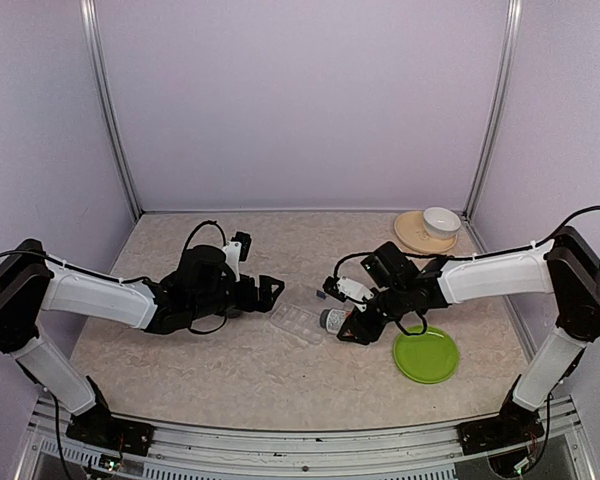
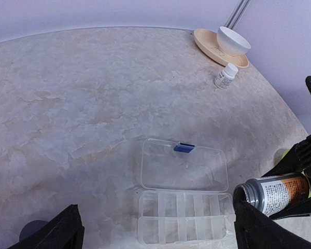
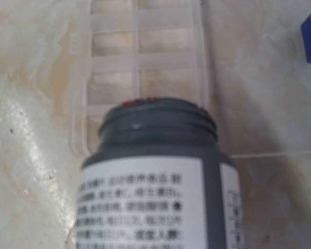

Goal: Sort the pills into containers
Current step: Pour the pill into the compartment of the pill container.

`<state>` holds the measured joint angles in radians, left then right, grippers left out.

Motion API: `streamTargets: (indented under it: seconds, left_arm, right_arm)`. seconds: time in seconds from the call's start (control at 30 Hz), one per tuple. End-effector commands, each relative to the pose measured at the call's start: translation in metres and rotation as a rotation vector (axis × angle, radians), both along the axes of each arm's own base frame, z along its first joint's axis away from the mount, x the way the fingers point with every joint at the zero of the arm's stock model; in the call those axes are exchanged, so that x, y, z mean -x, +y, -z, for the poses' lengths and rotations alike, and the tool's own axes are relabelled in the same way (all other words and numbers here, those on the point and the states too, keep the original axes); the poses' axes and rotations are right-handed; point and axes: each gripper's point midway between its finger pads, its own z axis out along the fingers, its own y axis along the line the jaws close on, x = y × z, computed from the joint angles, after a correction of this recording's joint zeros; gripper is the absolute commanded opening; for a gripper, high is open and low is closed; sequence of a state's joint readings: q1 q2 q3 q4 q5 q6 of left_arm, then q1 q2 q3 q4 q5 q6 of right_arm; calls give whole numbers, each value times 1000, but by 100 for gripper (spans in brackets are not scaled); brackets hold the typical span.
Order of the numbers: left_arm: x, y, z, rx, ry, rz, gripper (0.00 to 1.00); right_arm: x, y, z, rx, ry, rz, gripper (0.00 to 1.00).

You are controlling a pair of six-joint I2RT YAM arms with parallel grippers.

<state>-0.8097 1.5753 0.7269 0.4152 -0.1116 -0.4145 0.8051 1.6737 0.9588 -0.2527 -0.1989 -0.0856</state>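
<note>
The containers (image 2: pixel 179 217) are one clear organiser lying open on the table, its lid (image 2: pixel 184 168) with a blue latch (image 2: pixel 184 147) folded back; it also shows as the organiser (image 1: pixel 298 322) in the top view. My right gripper (image 1: pixel 352 325) is shut on a grey, white-labelled bottle (image 3: pixel 155 176), uncapped and tipped with its mouth (image 2: pixel 240 193) at the organiser's right end, over the compartments (image 3: pixel 140 62). A reddish edge (image 3: pixel 140 99) shows at the mouth's rim; no pills show plainly. My left gripper (image 2: pixel 158 236) hangs open just left of the organiser, nothing between its fingers (image 2: pixel 52 233).
A small white bottle (image 2: pixel 226 75) stands near a beige plate (image 2: pixel 205 40) that carries a white bowl (image 2: pixel 233 40) at the back right. A green plate (image 1: pixel 426 354) lies right of the right gripper. Purple walls close in the table's back and sides.
</note>
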Motion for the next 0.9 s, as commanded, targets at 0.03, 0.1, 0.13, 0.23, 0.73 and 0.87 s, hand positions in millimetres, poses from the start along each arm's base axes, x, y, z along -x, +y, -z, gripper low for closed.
streamTargets:
  seconds: [0.03, 0.1, 0.13, 0.23, 0.73, 0.87]
  left_arm:
    - [2, -3, -12, 33, -22, 11, 99]
    - [2, -3, -12, 32, -22, 12, 99]
    - [2, -3, -12, 32, -23, 11, 99]
    - [2, -4, -12, 34, -23, 13, 99]
    - [2, -4, -13, 36, -22, 14, 99]
    - [2, -4, -13, 38, -22, 13, 99]
  right_arm:
    - [1, 2, 0, 31, 0, -7, 0]
    - [1, 1, 1, 37, 4, -6, 0]
    - [0, 1, 1, 40, 5, -7, 0]
    - [0, 2, 1, 44, 6, -9, 0]
    - [-1, 0, -3, 102, 18, -11, 0]
    - [-1, 1, -4, 109, 19, -15, 0]
